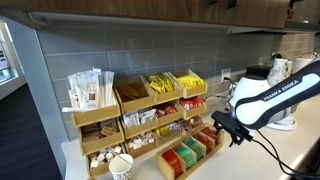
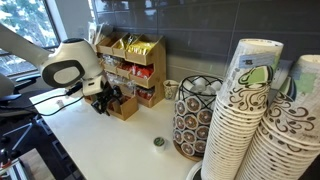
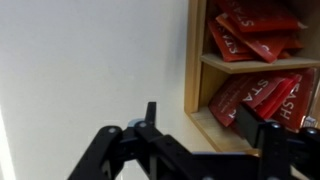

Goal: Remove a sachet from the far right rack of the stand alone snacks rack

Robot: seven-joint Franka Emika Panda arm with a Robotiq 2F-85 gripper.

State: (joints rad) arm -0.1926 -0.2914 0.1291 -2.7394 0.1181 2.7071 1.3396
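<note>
The low slanted light-wood snacks rack [image 1: 186, 156] holds red and green packets; it also shows in an exterior view [image 2: 124, 108]. My gripper [image 1: 226, 128] hovers at its end compartment [image 1: 212, 135]. In the wrist view my gripper [image 3: 208, 125] is open. Its one finger is outside the rack over the white counter. The other finger is in front of the red sachets [image 3: 245, 95] in the wooden end compartment [image 3: 200, 110]. More red sachets [image 3: 250, 35] lie in the section above. Nothing is held.
The taller three-tier wooden shelf unit [image 1: 140, 105] with snacks stands right behind the rack. A paper cup [image 1: 121, 167] stands beside it. Tall stacks of patterned paper cups [image 2: 245, 120] and a wire basket [image 2: 192, 118] fill the near counter. A white appliance [image 1: 280, 70] stands behind the arm.
</note>
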